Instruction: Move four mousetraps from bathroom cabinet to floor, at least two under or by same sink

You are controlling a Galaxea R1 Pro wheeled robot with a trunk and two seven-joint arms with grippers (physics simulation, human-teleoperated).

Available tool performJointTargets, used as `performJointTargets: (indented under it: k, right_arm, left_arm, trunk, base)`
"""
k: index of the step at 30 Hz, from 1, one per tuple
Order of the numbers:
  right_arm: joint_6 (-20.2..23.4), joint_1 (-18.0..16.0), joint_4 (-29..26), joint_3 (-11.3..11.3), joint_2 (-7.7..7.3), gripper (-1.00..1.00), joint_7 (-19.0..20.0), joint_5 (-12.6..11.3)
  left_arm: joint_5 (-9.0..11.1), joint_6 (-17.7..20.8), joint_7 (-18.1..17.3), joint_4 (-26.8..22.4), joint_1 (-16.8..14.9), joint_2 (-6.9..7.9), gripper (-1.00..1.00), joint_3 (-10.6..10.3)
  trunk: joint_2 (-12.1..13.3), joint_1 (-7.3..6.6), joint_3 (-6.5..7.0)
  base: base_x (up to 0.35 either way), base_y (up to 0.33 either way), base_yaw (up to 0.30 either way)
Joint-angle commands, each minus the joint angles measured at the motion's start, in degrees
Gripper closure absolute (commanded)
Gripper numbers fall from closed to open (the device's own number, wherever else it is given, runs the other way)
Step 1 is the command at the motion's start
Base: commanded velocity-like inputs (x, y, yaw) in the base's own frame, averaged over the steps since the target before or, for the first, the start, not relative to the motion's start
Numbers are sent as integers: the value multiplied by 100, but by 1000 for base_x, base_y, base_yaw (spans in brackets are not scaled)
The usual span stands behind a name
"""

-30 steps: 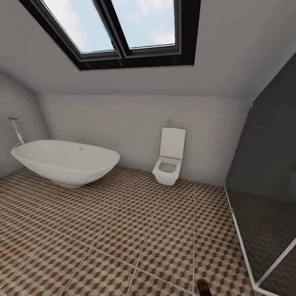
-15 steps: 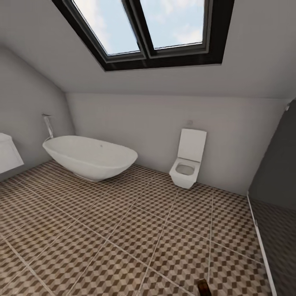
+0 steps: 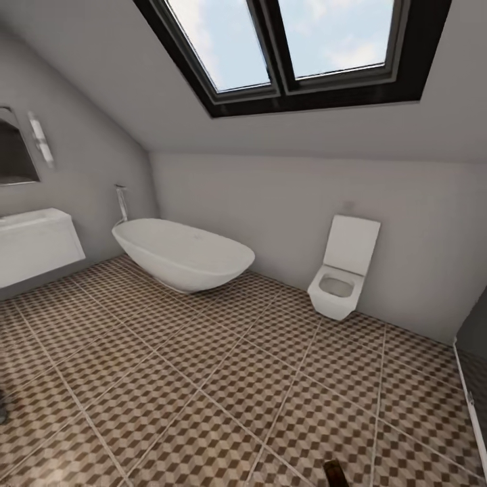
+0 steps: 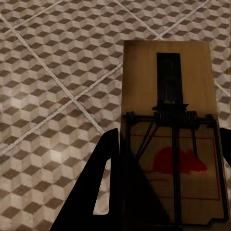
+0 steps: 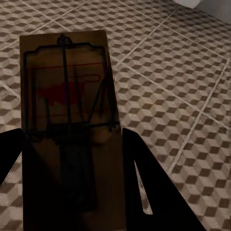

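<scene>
Head view: the bathroom floor, tiled in a brown, beige and white cube pattern with pale grout lines, fills the lower half of the frame. A white freestanding bathtub sits left of centre against the back wall, its basin showing nothing inside, with a tall tap at its left end. A white toilet with its lid up stands right of centre. At the left edge hangs a white vanity unit under a mirror with a wall light beside it. A dark-framed skylight spans the top.

Left wrist view: the left gripper is clamped on a mousetrap, its dark fingers pressed against the board's two long edges. The board carries a black spring bar and a red mouse mark, and hangs above the tiles.

Right wrist view: the right gripper grasps a second mousetrap the same way, dark fingers against its sides, red mark under the wire, tiles behind it. A corner of something white shows at the top right.
</scene>
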Motion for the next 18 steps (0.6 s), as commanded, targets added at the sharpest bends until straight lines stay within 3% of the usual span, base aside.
performJointTargets:
  k: [1, 18]
  right_arm:
    - [-29, -10, 23, -20, -4, 100, -23, 42]
    - [-29, -12, 23, -20, -3, 100, -22, 42]
  left_arm:
    - [45, -30, -11, 25, -12, -3, 100, -48]
    - [45, -26, 32, 25, -12, 8, 100, -40]
  trunk:
    - [-5, 3, -7]
    - [-5, 3, -7]
  base:
    - [274, -120, 300]
    - [303, -136, 300]
